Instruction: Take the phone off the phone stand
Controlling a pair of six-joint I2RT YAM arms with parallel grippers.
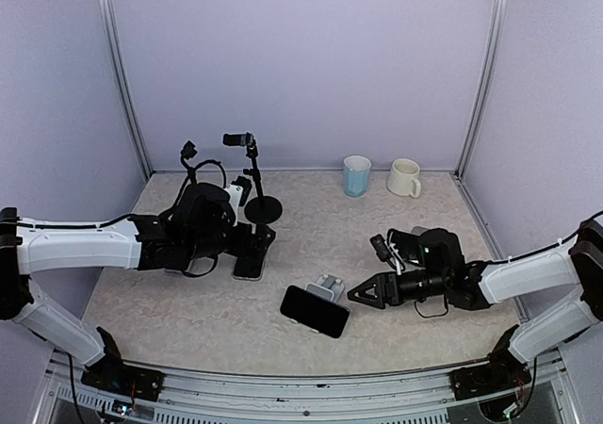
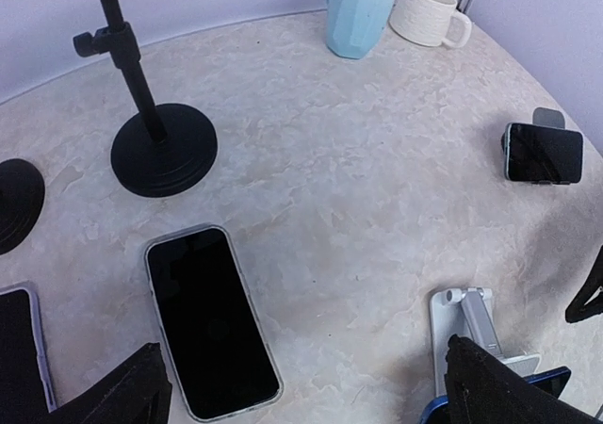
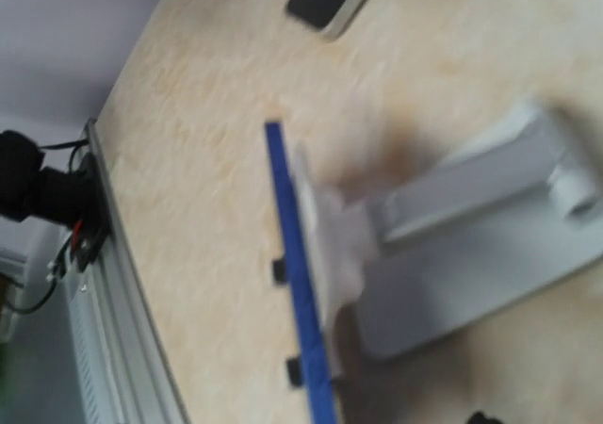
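Note:
A dark phone in a blue case (image 1: 315, 311) leans on a silver stand (image 1: 328, 285) near the table's front middle. My right gripper (image 1: 359, 297) is just right of the stand, open and empty, pointing at it. The blurred right wrist view shows the phone's blue edge (image 3: 298, 273) and the stand (image 3: 471, 240) close up; my fingers barely show there. My left gripper (image 1: 252, 245) is open and empty, well above a flat phone (image 2: 209, 318). The stand (image 2: 468, 330) and blue case (image 2: 551, 382) show at the left wrist view's lower right.
Two black pole stands (image 1: 264, 207) are at the back left. A blue cup (image 1: 356, 174) and a white mug (image 1: 405, 177) stand at the back. A small phone on a grey stand (image 2: 542, 153) sits by the right arm. Another flat phone (image 2: 19, 349) lies at far left.

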